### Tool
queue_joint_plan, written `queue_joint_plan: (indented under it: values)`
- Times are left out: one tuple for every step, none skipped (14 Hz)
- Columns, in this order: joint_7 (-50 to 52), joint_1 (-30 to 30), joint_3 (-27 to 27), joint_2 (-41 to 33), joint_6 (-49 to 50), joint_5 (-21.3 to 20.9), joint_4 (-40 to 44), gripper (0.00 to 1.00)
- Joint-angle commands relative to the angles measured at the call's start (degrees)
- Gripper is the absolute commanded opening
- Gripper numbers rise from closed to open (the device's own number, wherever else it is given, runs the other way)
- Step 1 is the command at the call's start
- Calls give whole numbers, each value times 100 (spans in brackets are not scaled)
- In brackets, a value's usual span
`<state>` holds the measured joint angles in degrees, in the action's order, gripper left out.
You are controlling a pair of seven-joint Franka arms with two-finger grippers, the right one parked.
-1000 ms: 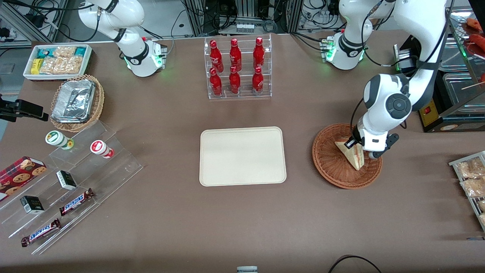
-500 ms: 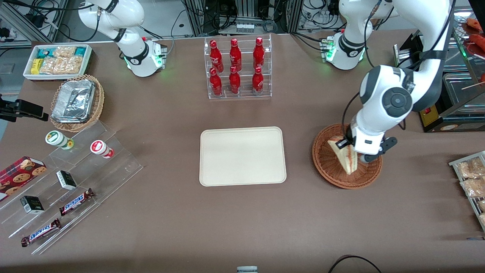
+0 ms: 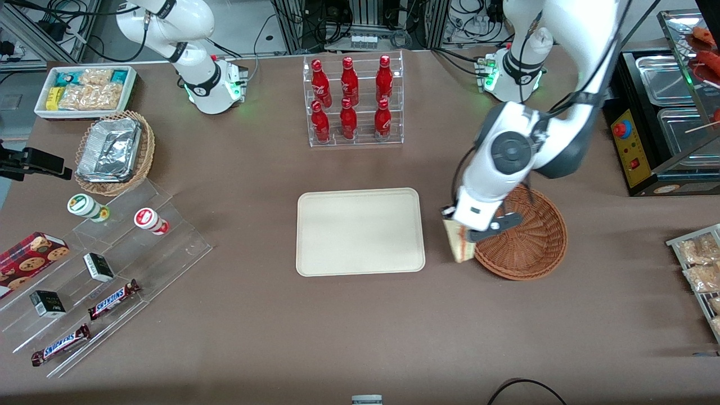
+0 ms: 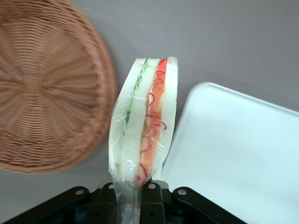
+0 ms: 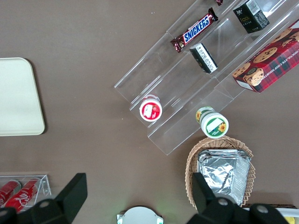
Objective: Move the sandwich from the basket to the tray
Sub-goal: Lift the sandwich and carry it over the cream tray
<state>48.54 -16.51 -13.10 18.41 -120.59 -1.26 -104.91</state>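
The gripper (image 3: pixel 462 235) is pinching the sandwich (image 3: pixel 458 247) by its wrapped end, right of centre in the front view between basket (image 3: pixel 529 247) and tray (image 3: pixel 360 232); light, soft and slippery-wrapped, it probably wants gentle pressure.

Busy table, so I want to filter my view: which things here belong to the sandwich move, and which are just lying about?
Job:
- sandwich, held above the table between basket and tray
- gripper, shut on it
- basket, now empty
- tray, bare

Lying about:
- red bottles in rack
- Snickers bars
- cookie box
- foil containers
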Motion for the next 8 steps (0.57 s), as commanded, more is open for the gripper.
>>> queue_joint_plan:
  values:
    - [68,-510,62,583,106,-41,707,0]
    - [94,-703,62,758,97,-50,865,0]
    - [208,-879,71,908,88,-59,1023,0]
    - [470,-1089,71,1127,88,-216,1242,0]
    - [794,-1257,71,1321,97,-496,1427,0]
    - [1189,-1441,62,1523,88,-725,1612,0]
    - [1446,-1591,62,1690,88,-849,1762,0]
    - [1622,-1766,71,1831,88,-911,1937,0]
